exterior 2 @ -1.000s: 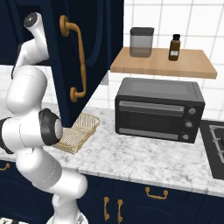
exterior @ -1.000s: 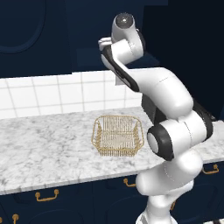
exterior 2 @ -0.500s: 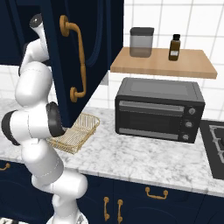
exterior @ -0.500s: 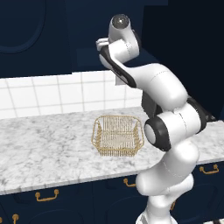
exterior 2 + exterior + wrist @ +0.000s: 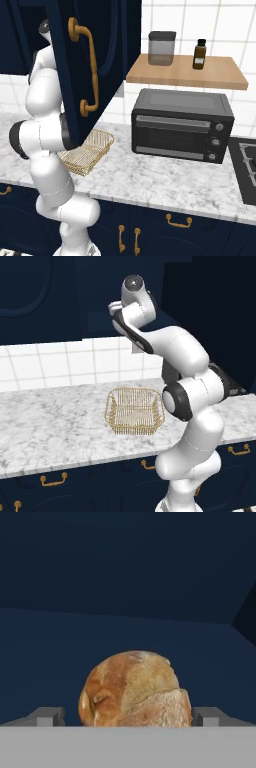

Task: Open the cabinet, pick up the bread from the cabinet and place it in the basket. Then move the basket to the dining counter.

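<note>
Inside the cabinet (image 5: 100, 45), the gripper (image 5: 130, 716) stood apart around the bread (image 5: 135, 689); it looked lined up for closing.

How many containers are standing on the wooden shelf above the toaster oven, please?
2: a grey canister at the wooden shelf's left end, and a small brown bottle to its right. The open cabinet door may hide others.

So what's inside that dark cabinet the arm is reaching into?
A tan-brown bread roll sits on the navy cabinet floor, between the open gripper fingertips. Bare navy wall lies behind it. Whatever is directly behind the bread is hidden.
</note>
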